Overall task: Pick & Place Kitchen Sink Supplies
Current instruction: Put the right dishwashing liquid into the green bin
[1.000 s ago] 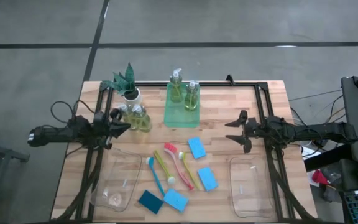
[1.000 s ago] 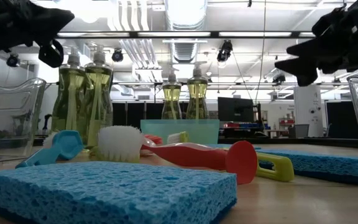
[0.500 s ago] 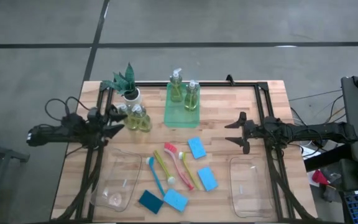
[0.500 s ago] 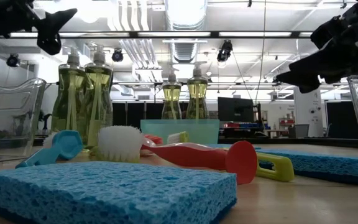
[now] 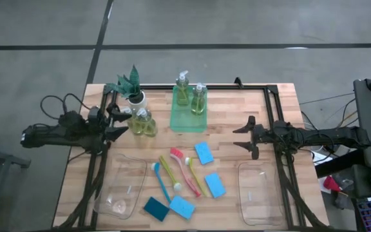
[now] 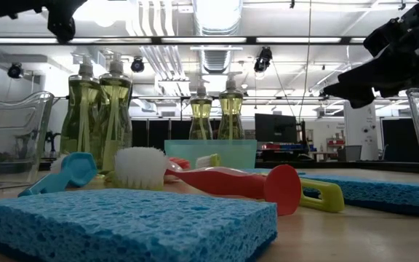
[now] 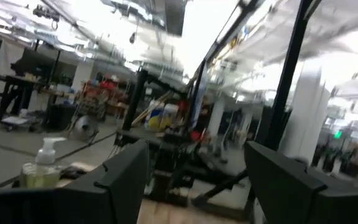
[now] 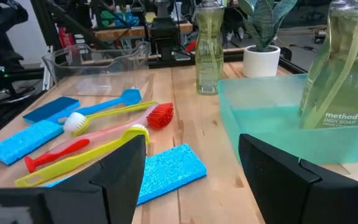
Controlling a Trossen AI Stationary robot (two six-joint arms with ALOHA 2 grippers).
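From where I stand, the left hand hangs open at the table's nine o'clock edge, just beside two soap bottles, touching nothing. The right hand waits open at three o'clock with bare wood before it. Brushes and sponges crowd the centre; two more bottles stand at twelve

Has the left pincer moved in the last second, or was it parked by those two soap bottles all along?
Yes. The left pincer has risen beside the two soap bottles, and it now stands open, holding nothing.
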